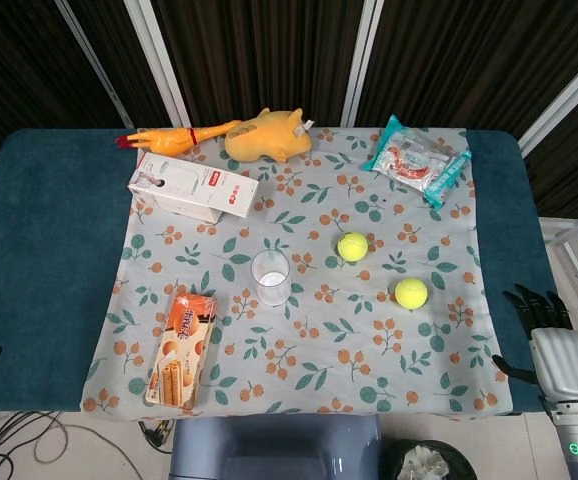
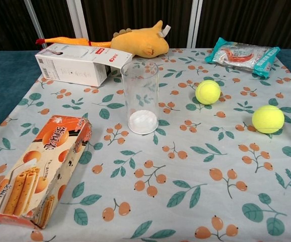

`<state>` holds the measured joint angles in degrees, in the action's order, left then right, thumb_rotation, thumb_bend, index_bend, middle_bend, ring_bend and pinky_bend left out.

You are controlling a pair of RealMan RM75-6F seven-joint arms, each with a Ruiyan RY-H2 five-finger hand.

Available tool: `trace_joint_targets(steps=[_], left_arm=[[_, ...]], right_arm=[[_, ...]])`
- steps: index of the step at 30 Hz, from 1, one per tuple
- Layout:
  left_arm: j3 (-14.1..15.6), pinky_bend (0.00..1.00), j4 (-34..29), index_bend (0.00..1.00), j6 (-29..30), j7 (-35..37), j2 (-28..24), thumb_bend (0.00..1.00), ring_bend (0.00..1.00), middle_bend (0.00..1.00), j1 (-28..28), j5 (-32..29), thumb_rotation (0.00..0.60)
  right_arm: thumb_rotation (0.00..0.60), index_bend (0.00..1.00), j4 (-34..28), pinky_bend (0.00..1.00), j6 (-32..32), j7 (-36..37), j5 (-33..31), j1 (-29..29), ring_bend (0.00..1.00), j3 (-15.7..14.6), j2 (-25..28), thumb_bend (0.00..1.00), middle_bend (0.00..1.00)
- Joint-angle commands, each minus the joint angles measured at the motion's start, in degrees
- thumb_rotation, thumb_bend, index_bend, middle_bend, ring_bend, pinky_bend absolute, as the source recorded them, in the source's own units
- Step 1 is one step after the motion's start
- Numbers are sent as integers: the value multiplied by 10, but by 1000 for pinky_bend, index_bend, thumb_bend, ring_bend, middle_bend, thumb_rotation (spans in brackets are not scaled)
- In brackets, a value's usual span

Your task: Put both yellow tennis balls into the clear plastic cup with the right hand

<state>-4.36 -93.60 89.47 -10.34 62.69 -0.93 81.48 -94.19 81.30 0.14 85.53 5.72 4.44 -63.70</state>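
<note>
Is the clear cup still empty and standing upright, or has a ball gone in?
Upright and empty. The clear cup stands on its base, nothing inside; both tennis balls lie on the cloth to its right.

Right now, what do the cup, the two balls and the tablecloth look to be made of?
The cup: clear, smooth plastic by the look; the cloth's print shows through its wall. The two tennis balls: yellow, matte, fuzzy, probably felt over rubber. The tablecloth: thin printed fabric, matte, leaf-and-berry pattern, lying flat with slight wrinkles.
</note>
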Motion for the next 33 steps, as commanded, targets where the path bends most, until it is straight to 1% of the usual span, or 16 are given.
trace_joint_targets(steps=[1,5,8,12,16,20,25,33], left_arm=[[1,76,-1,59,-1,-6,3,0,0,0,-1,0,600],[0,76,-1,59,-1,-11,5,0,0,0,-2,-1,600],[-1,76,-1,60,-1,-10,5,0,0,0,-1,-3,600],[-3,76,0,60,-2,-8,5,0,0,0,-2,-8,600],[-5,76,2,60,-6,-8,5,0,0,0,-3,-13,600],[-6,76,4,60,-11,-10,6,0,0,0,-6,-17,600],[-8,76,6,60,-16,-11,7,0,0,0,-8,-23,600],[-9,76,6,59,-15,-12,8,0,0,0,-8,-25,600]], right_arm=[[600,151,-6,0,-67,-2,-35,41,107,19,24,234,91],[600,151,-2,0,-146,-4,-79,87,101,39,30,234,90],[600,151,8,0,-202,-13,-112,121,96,50,23,234,90],[600,151,33,0,-265,-35,-152,162,95,58,-2,234,90],[600,151,65,0,-307,-55,-186,191,95,59,-34,234,89],[600,151,95,0,-334,-58,-212,210,95,59,-64,235,89],[600,151,126,0,-353,-61,-228,224,95,54,-93,234,89],[600,151,146,0,-354,-52,-223,234,102,51,-125,235,89]])
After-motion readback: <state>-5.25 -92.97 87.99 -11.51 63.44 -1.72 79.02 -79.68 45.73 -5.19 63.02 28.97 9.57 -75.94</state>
